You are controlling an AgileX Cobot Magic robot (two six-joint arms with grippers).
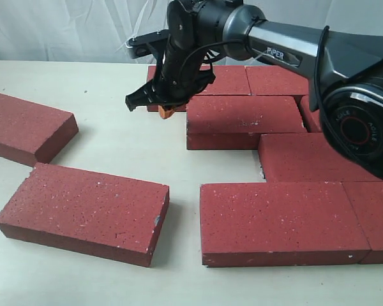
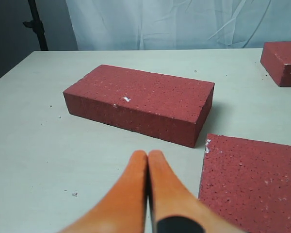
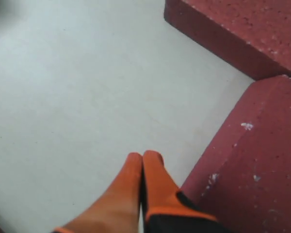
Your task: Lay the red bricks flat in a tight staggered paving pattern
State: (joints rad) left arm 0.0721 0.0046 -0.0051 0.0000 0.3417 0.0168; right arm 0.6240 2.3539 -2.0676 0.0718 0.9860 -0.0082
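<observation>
Laid red bricks (image 1: 246, 115) fill the exterior frame's right half; two loose bricks (image 1: 83, 210) lie at left on the surface (image 1: 115, 83). The right gripper (image 1: 168, 111), closed and empty, hangs at the cluster's upper-left corner, its arm (image 1: 287, 48) hiding back-row bricks. Only the left wrist view shows the left gripper (image 2: 148, 156), closed, empty.

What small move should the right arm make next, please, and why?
Probably lift the right gripper up and back, away from the end of the second-row brick, counting from the back, leaving that brick where it is. Its jaws are shut and empty, above brick height, so drawing away looks likelier than a push.
</observation>
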